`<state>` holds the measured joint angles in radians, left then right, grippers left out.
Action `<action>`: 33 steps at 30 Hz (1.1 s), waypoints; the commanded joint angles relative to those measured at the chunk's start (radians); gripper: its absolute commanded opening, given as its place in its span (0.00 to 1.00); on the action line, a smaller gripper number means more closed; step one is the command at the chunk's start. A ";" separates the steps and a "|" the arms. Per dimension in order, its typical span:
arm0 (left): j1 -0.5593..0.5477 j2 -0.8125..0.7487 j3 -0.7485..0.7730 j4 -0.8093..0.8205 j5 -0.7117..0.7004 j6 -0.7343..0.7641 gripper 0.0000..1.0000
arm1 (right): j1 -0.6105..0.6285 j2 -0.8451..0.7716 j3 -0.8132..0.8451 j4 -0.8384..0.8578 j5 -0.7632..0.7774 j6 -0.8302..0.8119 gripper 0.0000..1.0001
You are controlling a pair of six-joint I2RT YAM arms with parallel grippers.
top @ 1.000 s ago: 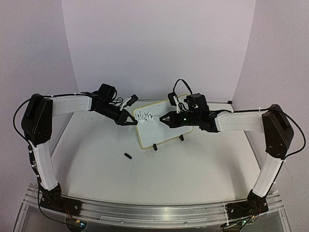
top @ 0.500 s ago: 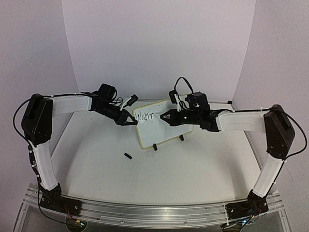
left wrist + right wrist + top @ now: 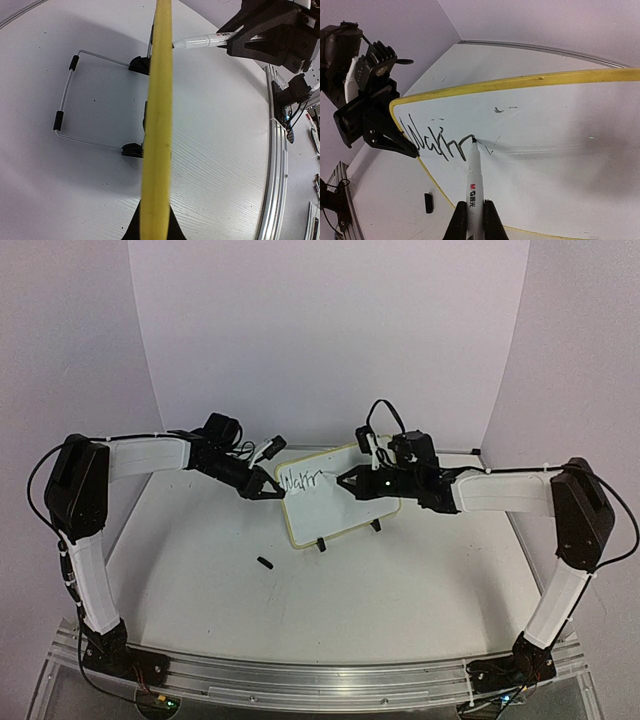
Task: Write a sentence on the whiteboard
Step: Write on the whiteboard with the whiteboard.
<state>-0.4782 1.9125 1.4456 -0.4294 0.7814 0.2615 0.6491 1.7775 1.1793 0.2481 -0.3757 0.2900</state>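
Whiteboard (image 3: pixel 340 515) stood tilted back on the table (image 3: pixel 400 580) between the two arms, toward the far middle, propped on its black clip feet (image 3: pixel 139 64) and wire stand (image 3: pixel 67 95). Only the start of the sentence (image 3: pixel 432 142) was there, in black strokes at the upper left of the white face: a "W", an "a" and an "r", then a few more strokes that could not be read surely. The marker (image 3: pixel 474 185) carried a red "M&G" logo on its white barrel with two small Chinese characters beneath. Its black tip touched the board at the right end of the writing.

The right gripper (image 3: pixel 472 215) was pinching the marker's barrel between its two fingers. Its arm reached in from the right, forearm nearly level, and the gripper pointed left at the board's face. The left gripper (image 3: pixel 272 490) was clamped on the board's left edge. In the left wrist view the pale yellow rim (image 3: pixel 157 125) ran edge-on straight up from between its fingers. That arm stretched in from the left with its elbow raised high and its wrist angled down toward the board.

A small black cap (image 3: pixel 265 562) lay on the table in front of the board, apart from it.
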 commanded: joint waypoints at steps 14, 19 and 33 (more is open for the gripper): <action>-0.042 0.053 -0.005 -0.121 -0.030 0.012 0.00 | -0.006 -0.067 -0.047 0.014 -0.018 0.006 0.00; -0.042 0.050 -0.005 -0.121 -0.030 0.012 0.00 | -0.005 -0.087 -0.035 0.014 -0.011 0.003 0.00; -0.042 0.052 -0.005 -0.123 -0.031 0.013 0.00 | -0.006 -0.017 0.023 0.013 -0.019 -0.003 0.00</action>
<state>-0.4793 1.9128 1.4464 -0.4294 0.7811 0.2619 0.6483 1.7355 1.1577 0.2392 -0.3866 0.2924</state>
